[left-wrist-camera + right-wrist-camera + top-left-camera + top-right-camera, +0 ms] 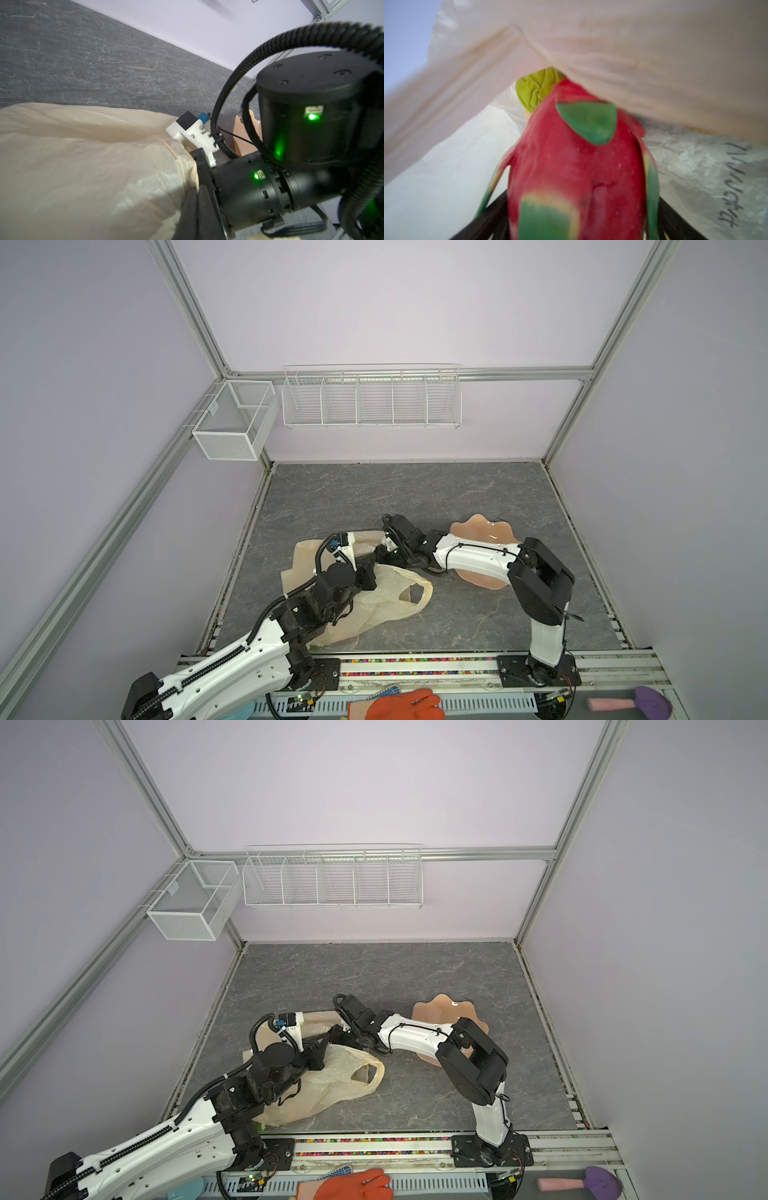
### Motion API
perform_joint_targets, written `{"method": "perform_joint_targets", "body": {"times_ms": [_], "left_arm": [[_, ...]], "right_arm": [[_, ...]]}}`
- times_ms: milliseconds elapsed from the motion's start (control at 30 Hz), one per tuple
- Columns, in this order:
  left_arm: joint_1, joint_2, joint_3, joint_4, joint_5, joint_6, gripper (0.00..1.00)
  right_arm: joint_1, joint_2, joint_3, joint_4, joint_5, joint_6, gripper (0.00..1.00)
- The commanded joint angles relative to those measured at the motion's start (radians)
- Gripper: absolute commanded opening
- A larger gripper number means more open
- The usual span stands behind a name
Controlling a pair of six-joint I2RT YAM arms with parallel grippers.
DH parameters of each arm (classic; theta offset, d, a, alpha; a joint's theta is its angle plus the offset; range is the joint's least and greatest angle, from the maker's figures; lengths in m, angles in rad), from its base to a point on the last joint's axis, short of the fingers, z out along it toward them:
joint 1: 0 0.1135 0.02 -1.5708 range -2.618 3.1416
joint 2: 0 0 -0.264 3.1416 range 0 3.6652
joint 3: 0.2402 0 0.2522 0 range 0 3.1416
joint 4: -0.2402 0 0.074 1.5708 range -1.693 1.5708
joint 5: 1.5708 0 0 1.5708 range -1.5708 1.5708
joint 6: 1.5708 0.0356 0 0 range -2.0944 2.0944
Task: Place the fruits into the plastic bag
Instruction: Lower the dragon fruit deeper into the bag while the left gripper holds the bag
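The plastic bag (386,597) is translucent cream-yellow. Inside the bag's mouth, the dragon fruit (571,166) is red with green scales edged yellow, beside a lime-green crumpled piece (535,89). Under the bag, the counter (415,497) is dark grey with pale veining. Right of the bag, the plate (482,529) is peach.

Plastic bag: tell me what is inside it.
The plastic bag shows, just inside its mouth, a red dragon fruit with a crumpled yellow-green piece beyond it. Its cloudy film covers whatever lies deeper.
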Motion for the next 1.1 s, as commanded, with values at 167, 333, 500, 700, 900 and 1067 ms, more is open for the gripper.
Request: {"method": "perform_joint_targets", "body": {"times_ms": [167,333,500,700,900,1067], "left_arm": [[-0.003,-0.11,-0.087,-0.312,0.015,-0.084,0.0],[-0.003,-0.129,-0.087,-0.317,0.027,-0.094,0.0],[-0.004,-0.211,-0.053,-0.285,0.007,-0.094,0.0],[-0.003,-0.23,-0.011,-0.266,-0.017,-0.115,0.0],[-0.005,-0.16,0.008,-0.109,0.085,-0.101,0.0],[-0.009,-0.104,0.052,-0.081,0.123,-0.1,0.0]], "right_arm": [[-0.02,-0.176,-0.026,0.175,-0.007,0.022,0.88],[-0.021,-0.192,-0.019,0.139,0.014,-0.037,0.88],[-0.03,-0.202,-0.032,0.102,0.01,-0.101,0.88],[-0.04,-0.187,-0.049,0.148,-0.067,-0.114,0.88],[-0.045,-0.144,0.002,0.062,-0.087,-0.187,0.88],[-0.045,-0.117,0.025,0.064,-0.116,-0.19,0.88]]}}
